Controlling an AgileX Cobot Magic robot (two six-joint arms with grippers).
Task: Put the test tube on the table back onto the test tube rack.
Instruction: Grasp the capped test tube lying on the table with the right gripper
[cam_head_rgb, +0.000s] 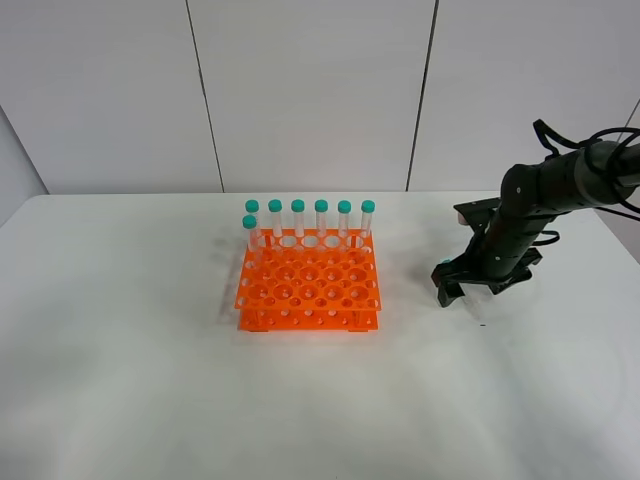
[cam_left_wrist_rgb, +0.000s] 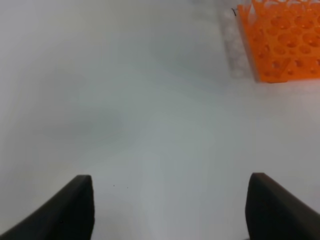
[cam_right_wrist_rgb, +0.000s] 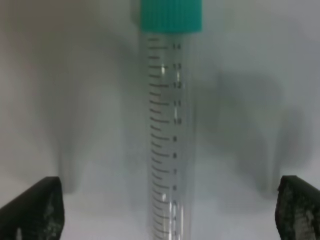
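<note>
Barely begun: slim clear teal-capped test tube (cam_right_wrist_rgb: 170, 140) lies ungrasped on white table (cam_head_rgb: 120, 380) between right gripper (cam_right_wrist_rgb: 172, 182) jaws, spread wide; orange plastic holed rack (cam_head_rgb: 310, 285) waits mid-frame; left gripper (cam_left_wrist_rgb: 171, 180) likewise agape.

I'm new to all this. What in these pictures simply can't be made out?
Test tube: the right wrist view's edge cuts off its tip, and in the high view the right claw mostly hides it.
Left claw: only two blurred fingertips show in the left wrist view, and its arm lies outside the high view.
Test tube rack: blurred and cut off by the left wrist view's edge.
</note>
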